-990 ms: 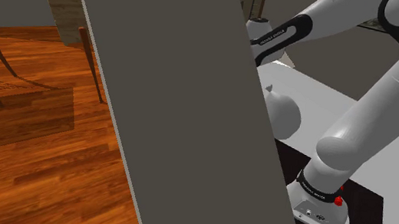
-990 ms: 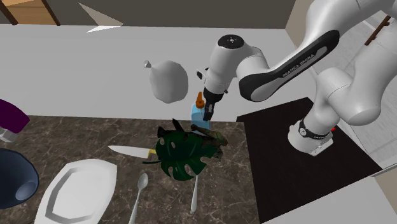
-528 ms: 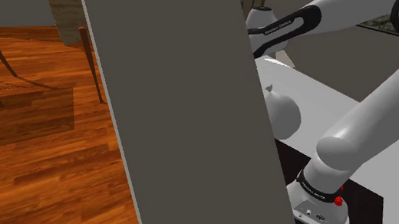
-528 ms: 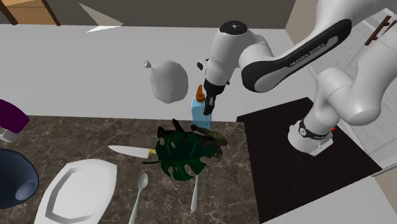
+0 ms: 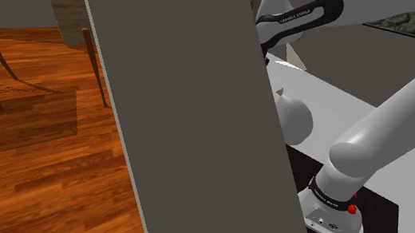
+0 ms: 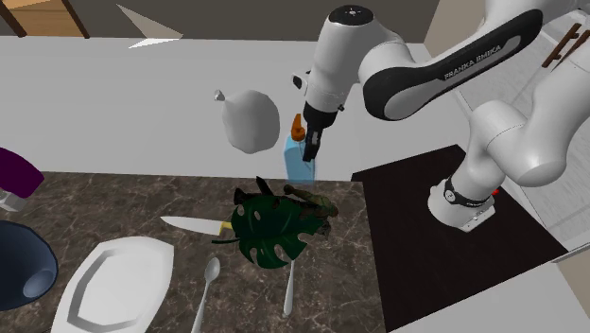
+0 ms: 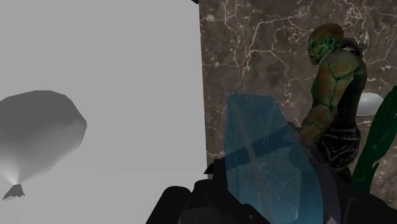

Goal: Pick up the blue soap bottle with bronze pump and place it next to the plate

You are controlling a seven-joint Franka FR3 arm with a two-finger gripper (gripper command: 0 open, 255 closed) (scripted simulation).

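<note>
Over the marble table (image 6: 132, 194), the gripper (image 6: 310, 151) clasps the blue soap bottle (image 6: 297, 169).

White arm (image 6: 515, 132), dark joints, black hand (image 6: 311, 149).

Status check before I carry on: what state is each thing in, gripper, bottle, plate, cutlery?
gripper: shut on the soap bottle.
soap bottle: upright, clasped at its upper part, below the pump; whether it is clear of the counter I cannot tell.
plate: lying flat, nothing on it.
knife: lying flat, apart from the plate.
spoon: lying flat beside the plate.
</note>
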